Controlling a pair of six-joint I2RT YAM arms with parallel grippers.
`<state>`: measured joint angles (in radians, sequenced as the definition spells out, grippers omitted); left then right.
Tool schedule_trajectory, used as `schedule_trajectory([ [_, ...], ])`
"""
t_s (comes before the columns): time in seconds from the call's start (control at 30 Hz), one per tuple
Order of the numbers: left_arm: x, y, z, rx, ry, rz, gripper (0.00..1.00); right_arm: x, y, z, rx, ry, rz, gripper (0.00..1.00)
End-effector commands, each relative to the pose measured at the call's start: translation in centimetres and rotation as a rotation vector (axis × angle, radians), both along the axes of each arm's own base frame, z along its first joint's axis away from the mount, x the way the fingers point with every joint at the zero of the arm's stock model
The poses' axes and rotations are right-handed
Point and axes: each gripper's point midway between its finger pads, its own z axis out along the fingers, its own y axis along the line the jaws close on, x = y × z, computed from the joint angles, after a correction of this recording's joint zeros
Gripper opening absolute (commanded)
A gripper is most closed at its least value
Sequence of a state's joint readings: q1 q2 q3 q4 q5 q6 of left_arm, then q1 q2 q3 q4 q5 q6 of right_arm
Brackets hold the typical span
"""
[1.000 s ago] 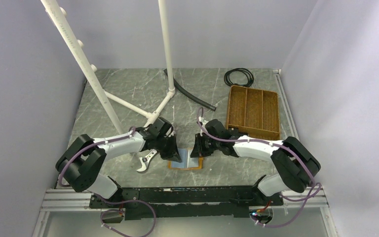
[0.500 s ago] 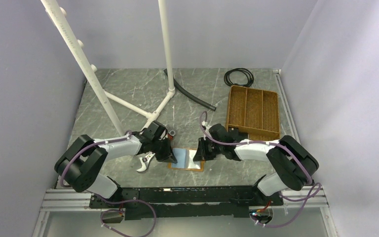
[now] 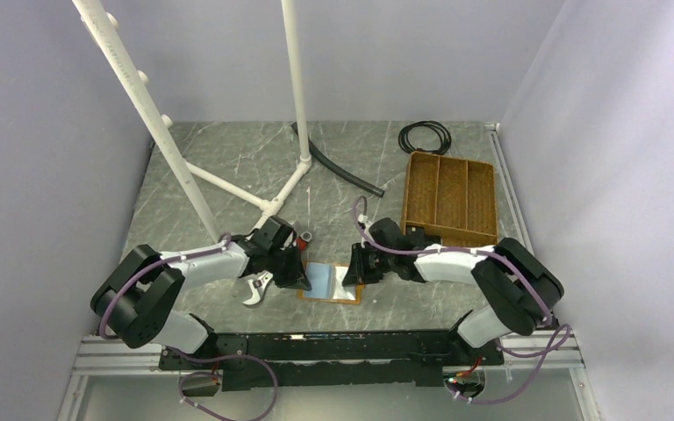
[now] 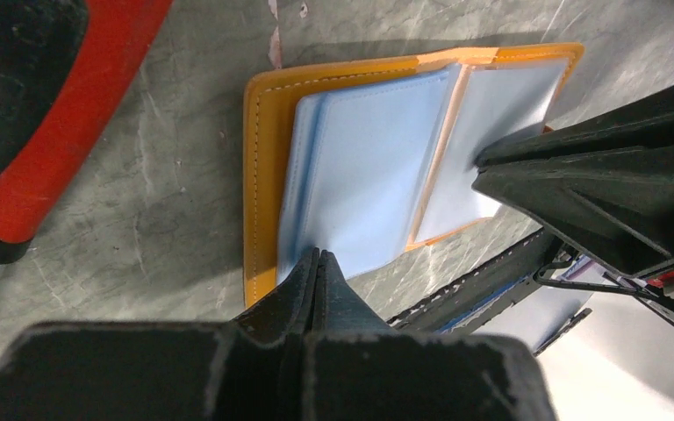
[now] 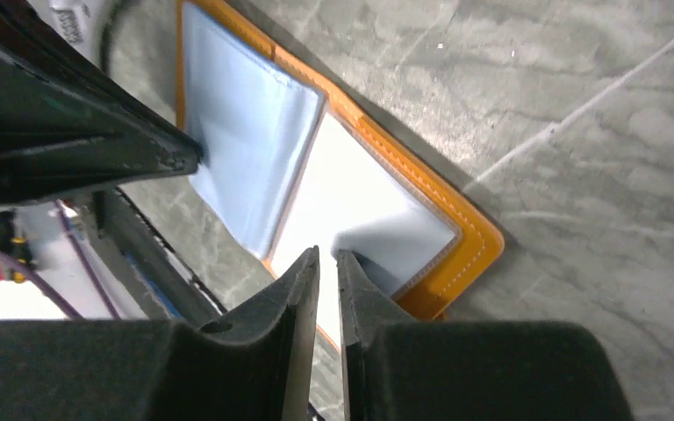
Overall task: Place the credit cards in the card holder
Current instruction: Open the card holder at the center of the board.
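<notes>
The card holder (image 3: 329, 282) lies open and flat on the table near the front edge, with an orange rim and pale blue inner sleeves. My left gripper (image 3: 303, 282) is shut, and its tips (image 4: 318, 254) press on the left blue sleeve (image 4: 369, 167). My right gripper (image 3: 348, 274) is nearly shut with a thin empty gap, its tips (image 5: 327, 254) resting on the holder's right panel (image 5: 360, 202) beside the orange rim (image 5: 469, 250). No credit cards are in view.
A red-handled silver wrench (image 3: 259, 288) lies left of the holder. A brown divided tray (image 3: 450, 200) stands at the back right, with a black cable coil (image 3: 425, 137) behind it. A black hose (image 3: 338, 171) and white pipe frame (image 3: 228, 184) cross the back.
Both grippers have moved slightly apart and down; the card holder already lay open. The left gripper is now still, while the right one is moving.
</notes>
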<state>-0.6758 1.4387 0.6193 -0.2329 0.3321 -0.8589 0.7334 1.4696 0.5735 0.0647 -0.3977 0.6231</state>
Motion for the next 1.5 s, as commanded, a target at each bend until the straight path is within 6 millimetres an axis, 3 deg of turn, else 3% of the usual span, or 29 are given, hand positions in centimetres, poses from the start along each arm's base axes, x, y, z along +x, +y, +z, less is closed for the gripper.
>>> schedule_trajectory([
  [0.0, -0.7, 1.4, -1.3, 0.059, -0.006, -0.007, 0.0, -0.9, -2.0, -3.6, -0.057, 0.07, -0.06, 0.17],
  [0.1, -0.8, 1.7, -1.4, 0.08, -0.008, -0.02, 0.0, -0.6, -2.5, -4.0, -0.099, 0.061, -0.079, 0.17],
  [0.3, -0.7, 1.5, -0.3, 0.08, -0.023, -0.033, 0.0, 0.6, -1.8, -1.2, -0.08, 0.003, -0.072, 0.17],
  [0.4, -0.4, 0.8, 1.3, 0.055, -0.039, -0.049, 0.0, 1.0, -1.6, 0.9, -0.077, -0.021, -0.063, 0.2],
  [0.5, 0.2, -0.1, 3.2, 0.022, -0.076, -0.067, 0.05, 2.2, -1.3, 4.3, -0.06, -0.088, -0.078, 0.24],
  [0.63, 0.8, -0.6, 4.9, 0.007, -0.104, -0.082, 0.11, 5.3, -3.4, 8.5, -0.103, -0.192, -0.197, 0.44],
  [0.73, 0.8, -1.0, 5.5, 0.002, -0.106, -0.103, 0.13, 7.9, -7.9, 10.2, -0.149, -0.213, -0.36, 0.57],
  [0.87, 0.8, -1.4, 6.4, -0.015, -0.118, -0.121, 0.16, 9.1, -15.0, 8.6, -0.24, -0.158, -0.551, 0.74],
  [0.9, 0.8, -1.6, 6.7, -0.02, -0.122, -0.123, 0.17, 9.1, -16.2, 8.1, -0.253, -0.147, -0.58, 0.81],
  [1.0, 0.8, -1.9, 7.3, -0.034, -0.127, -0.13, 0.18, 8.9, -19.2, 6.9, -0.3, -0.112, -0.66, 0.88],
  [1.27, 0.6, -2.7, 7.0, -0.042, -0.111, -0.147, 0.19, 8.3, -21.0, 4.9, -0.316, -0.069, -0.668, 0.89],
  [1.47, 0.6, -3.6, 6.6, -0.048, -0.105, -0.161, 0.19, 8.4, -20.2, 4.6, -0.264, -0.066, -0.627, 0.81],
])
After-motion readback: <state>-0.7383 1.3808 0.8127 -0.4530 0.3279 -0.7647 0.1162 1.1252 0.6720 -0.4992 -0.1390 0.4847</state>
